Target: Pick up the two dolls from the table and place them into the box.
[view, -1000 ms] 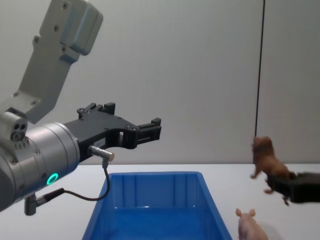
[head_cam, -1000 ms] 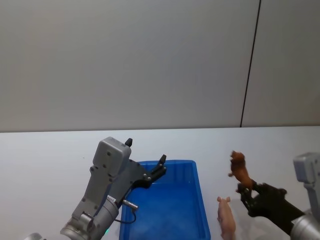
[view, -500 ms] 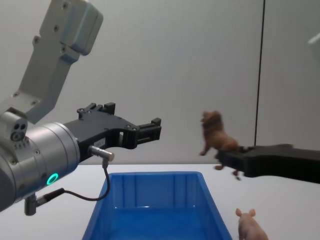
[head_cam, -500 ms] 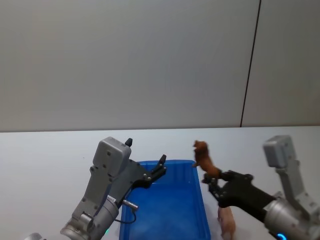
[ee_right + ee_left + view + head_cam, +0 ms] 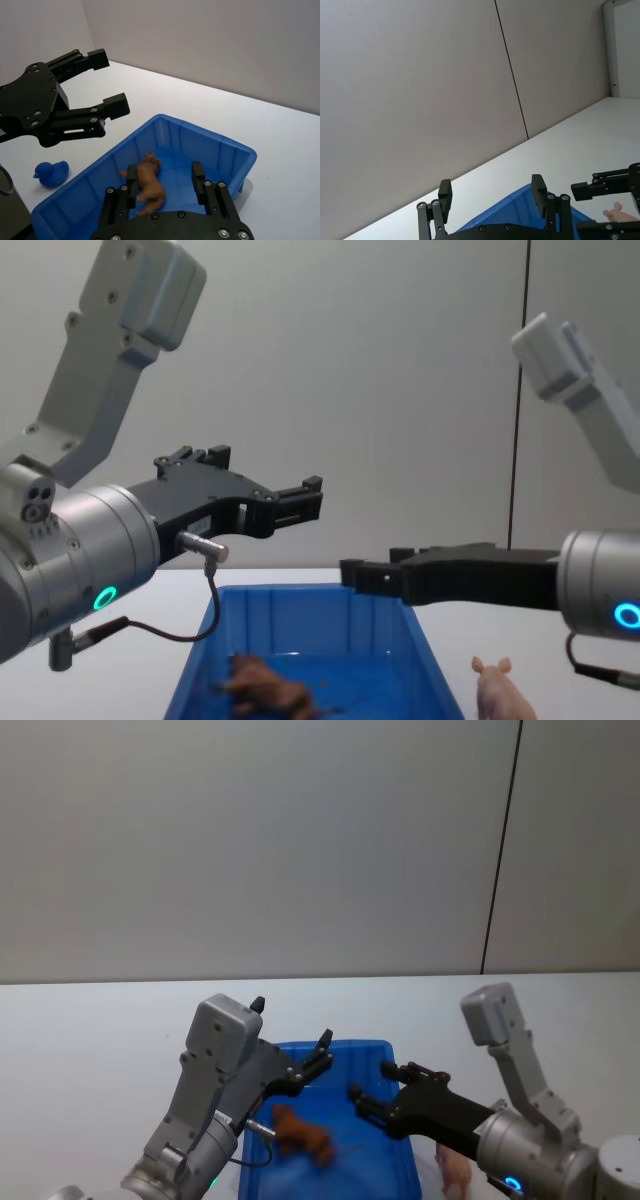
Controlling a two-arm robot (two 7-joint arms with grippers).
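Lion point(image 5: 300, 1132) now lies in the box point(image 5: 355, 1044), released by the right gripper | left gripper point(image 5: 491, 186) hovers spread over the box's 10 o'clock rim | right gripper point(image 5: 372, 1082) spread, empty, above the box | pig point(image 5: 455, 1170) on the table point(image 5: 100, 1040) at its 5 o'clock, long axis 12-to-6, right arm nearer.

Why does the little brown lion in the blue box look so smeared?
Head view: the lion in the box is a soft brown streak, probably motion blur. Chest view: equally smeared, legs unreadable. Right wrist view: clearer, head and body distinguishable past the open right pincer. Left wrist view: the open left pincer looks crisp.
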